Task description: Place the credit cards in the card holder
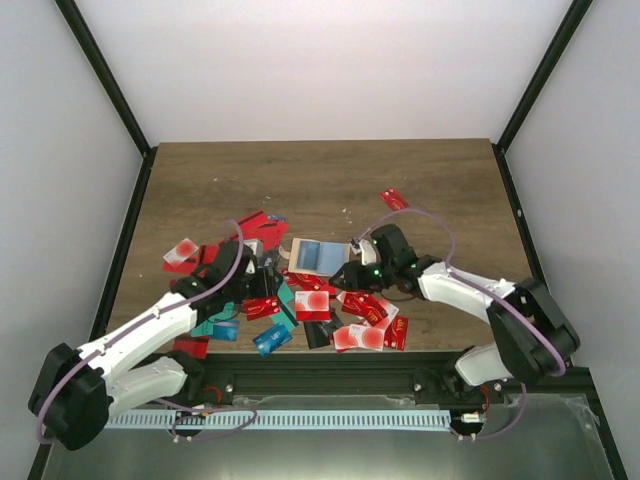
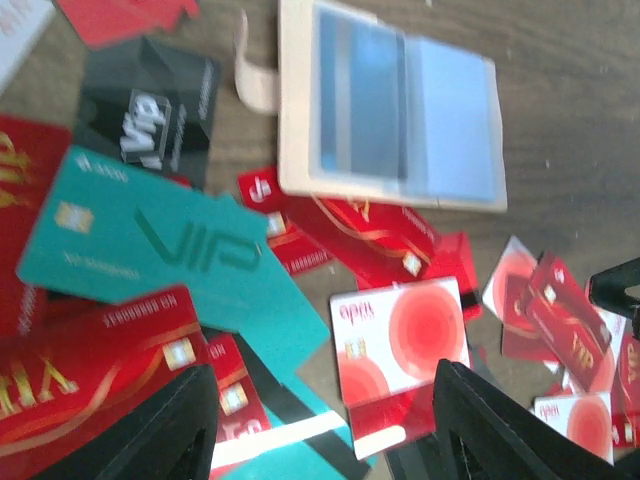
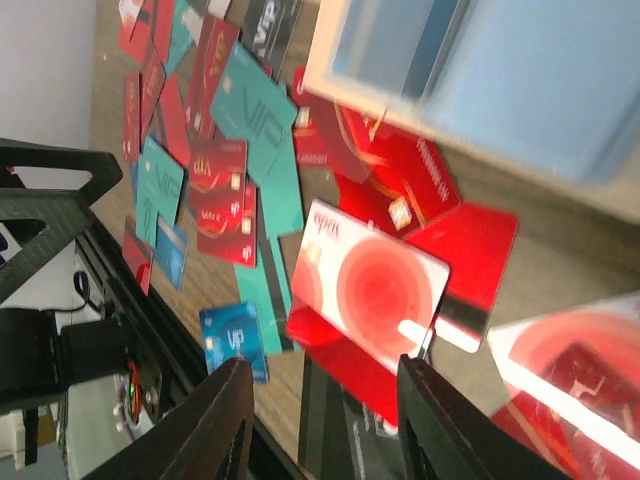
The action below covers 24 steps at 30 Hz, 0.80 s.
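Note:
The card holder [image 1: 315,256] lies open on the wooden table, beige rim, light blue inside; it also shows in the left wrist view [image 2: 400,110] and the right wrist view [image 3: 500,70]. Credit cards [image 1: 300,300] lie scattered around and in front of it, mostly red. A white-and-red card [image 1: 312,303] lies just in front of the holder [image 2: 400,335] [image 3: 370,285]. My left gripper [image 1: 272,283] [image 2: 325,430] is open and empty, hovering over the cards left of this card. My right gripper [image 1: 347,275] [image 3: 320,410] is open and empty, just right of it.
A teal VIP card [image 2: 150,240] and a black VIP card [image 2: 150,110] lie left of the holder. A blue card [image 1: 270,340] sits near the table's front edge. One red card [image 1: 394,199] lies alone at the back right. A black rail [image 1: 330,375] borders the front.

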{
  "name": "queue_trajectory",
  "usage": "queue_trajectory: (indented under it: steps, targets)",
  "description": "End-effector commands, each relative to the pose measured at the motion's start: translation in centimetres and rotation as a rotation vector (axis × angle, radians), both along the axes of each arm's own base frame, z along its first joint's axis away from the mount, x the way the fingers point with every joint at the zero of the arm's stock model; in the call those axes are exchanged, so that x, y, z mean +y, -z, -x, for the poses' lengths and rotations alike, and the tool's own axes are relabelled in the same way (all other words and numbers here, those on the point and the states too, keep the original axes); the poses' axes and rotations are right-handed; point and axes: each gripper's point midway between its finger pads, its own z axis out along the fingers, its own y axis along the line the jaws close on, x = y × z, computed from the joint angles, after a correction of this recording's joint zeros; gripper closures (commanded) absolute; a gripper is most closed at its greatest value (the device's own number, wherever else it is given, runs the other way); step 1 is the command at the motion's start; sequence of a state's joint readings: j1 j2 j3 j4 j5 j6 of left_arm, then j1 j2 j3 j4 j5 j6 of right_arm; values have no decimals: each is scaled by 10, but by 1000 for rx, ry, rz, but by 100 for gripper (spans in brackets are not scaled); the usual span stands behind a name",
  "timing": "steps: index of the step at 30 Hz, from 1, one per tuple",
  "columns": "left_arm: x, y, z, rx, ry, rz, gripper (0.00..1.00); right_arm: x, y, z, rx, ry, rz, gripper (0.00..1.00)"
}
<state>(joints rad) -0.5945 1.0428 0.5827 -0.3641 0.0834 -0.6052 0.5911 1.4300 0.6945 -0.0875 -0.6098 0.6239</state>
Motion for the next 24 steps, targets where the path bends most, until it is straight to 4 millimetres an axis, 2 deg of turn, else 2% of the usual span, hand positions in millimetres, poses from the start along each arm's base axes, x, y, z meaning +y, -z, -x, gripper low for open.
queue_trajectory:
  steps: [1,6,9,13,18,24]
  targets:
    - [1,16,31,103,-16,-33,39,3,-8,27,-11,-31,28,57]
    - [15,38,57,211,-87,-141,43,32,-7,70,12,-91,-22,56]
    - [20,52,73,262,-89,-184,49,48,-3,90,52,-50,-55,55]
    - [29,63,80,285,-124,-227,57,74,4,117,98,49,-51,49]
    - [39,74,85,296,-173,-235,58,96,20,139,163,103,-52,48]
    - [36,89,93,321,-153,-198,59,110,52,156,246,104,-4,48]
